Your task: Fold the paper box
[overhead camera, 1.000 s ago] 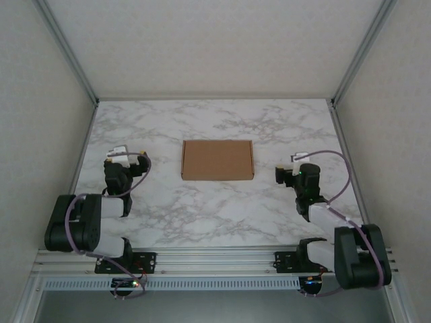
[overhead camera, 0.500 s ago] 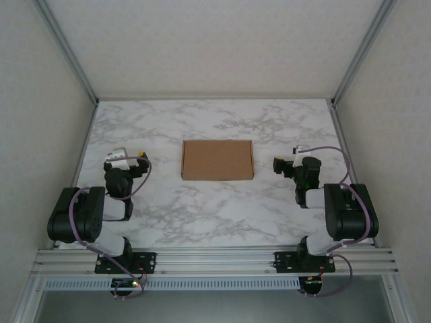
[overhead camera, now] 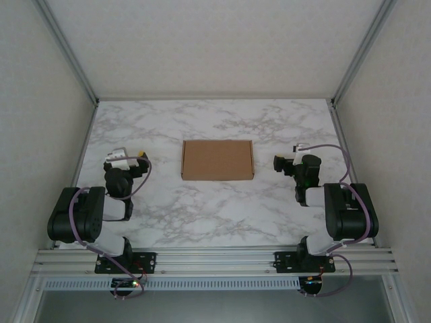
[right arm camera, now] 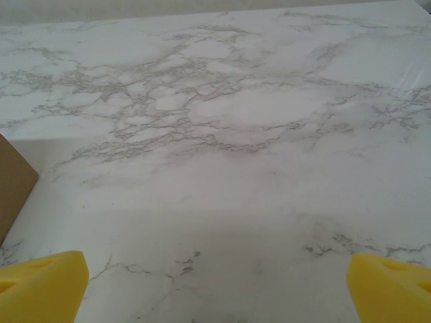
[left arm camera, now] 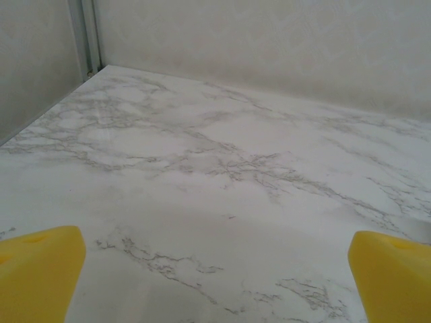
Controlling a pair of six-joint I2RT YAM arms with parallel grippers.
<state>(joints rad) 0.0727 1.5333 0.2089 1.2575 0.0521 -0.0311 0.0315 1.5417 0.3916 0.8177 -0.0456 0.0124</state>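
The paper box (overhead camera: 217,160) lies shut and flat on the marble table (overhead camera: 215,215), a plain brown rectangle in the middle. My left gripper (overhead camera: 126,157) is raised to its left, well apart from it. In the left wrist view the left gripper (left arm camera: 217,276) is open, its yellow fingertips (left arm camera: 40,269) wide apart over bare marble. My right gripper (overhead camera: 289,157) sits to the right of the box, also apart. The right gripper (right arm camera: 215,286) is open with nothing between its fingertips (right arm camera: 390,286). A brown corner of the box (right arm camera: 12,185) shows at the left edge of the right wrist view.
Pale walls (overhead camera: 40,101) with metal corner posts (overhead camera: 67,50) close the table on three sides. Both arms are folded back near their bases on the front rail (overhead camera: 215,259). Bare marble lies all round the box.
Over the last second the left gripper stayed in place. The right gripper shifted slightly toward the far side. The box has not moved.
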